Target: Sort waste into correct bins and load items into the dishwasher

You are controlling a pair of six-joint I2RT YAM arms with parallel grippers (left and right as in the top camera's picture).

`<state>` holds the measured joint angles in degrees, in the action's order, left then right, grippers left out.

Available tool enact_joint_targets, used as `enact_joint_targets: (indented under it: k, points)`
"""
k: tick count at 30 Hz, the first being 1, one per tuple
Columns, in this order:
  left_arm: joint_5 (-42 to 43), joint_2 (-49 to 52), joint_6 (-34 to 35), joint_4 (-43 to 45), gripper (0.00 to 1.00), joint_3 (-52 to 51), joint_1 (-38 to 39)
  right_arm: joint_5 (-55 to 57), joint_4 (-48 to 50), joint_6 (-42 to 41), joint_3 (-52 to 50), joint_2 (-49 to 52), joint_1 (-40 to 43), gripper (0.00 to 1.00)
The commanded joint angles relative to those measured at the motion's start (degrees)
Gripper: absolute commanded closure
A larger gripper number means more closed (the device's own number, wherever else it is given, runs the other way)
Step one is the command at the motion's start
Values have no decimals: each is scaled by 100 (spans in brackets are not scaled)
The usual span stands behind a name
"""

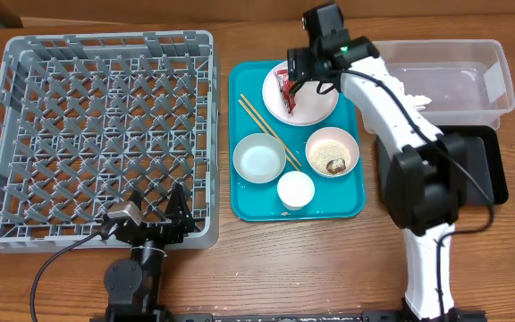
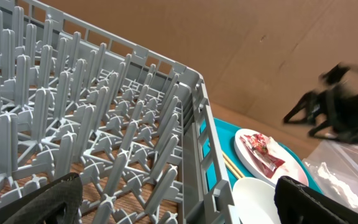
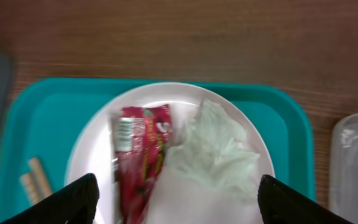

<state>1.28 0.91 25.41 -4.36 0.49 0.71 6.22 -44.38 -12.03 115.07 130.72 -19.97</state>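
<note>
My right gripper (image 1: 299, 79) hovers open over the pale plate (image 1: 316, 105) at the back of the teal tray. In the right wrist view its fingers straddle the red-and-silver wrapper (image 3: 138, 155) and the white tissue (image 3: 219, 155), which lie side by side on the plate (image 3: 92, 149). Nothing is gripped. My left gripper (image 1: 156, 220) stands open at the front edge of the grey dish rack (image 1: 97, 134), empty. On the tray are chopsticks (image 1: 271, 132), an empty bowl (image 1: 259, 158), a bowl of rice grains (image 1: 333, 148) with a brown lump (image 1: 335, 165), and a cup (image 1: 296, 190).
The clear tub (image 1: 459, 80) stands at the back right with something white in its left end. The black tray (image 1: 490, 174) lies in front of it, partly under my right arm. The teal tray (image 1: 347, 201) sits between rack and bins.
</note>
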Motion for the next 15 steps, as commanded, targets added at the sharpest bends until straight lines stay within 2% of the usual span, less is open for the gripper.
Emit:
enact_joint_targets:
  k: [1,7,9,12,15]
  points:
    - [-22,-20,33,-11,0,-15,-37,190,142,-286,0,337,61,17]
    - [-22,-20,35,-11,0,-15,-37,190,411,-284,0,678,85,17]
    - [-22,-20,35,-11,0,-15,-37,190,439,-284,0,769,85,23]
    - [-22,-20,33,-11,0,-15,-37,173,426,-297,0,903,85,39]
    - [-22,-20,35,-11,0,-15,-37,94,332,-302,-4,1045,85,43]
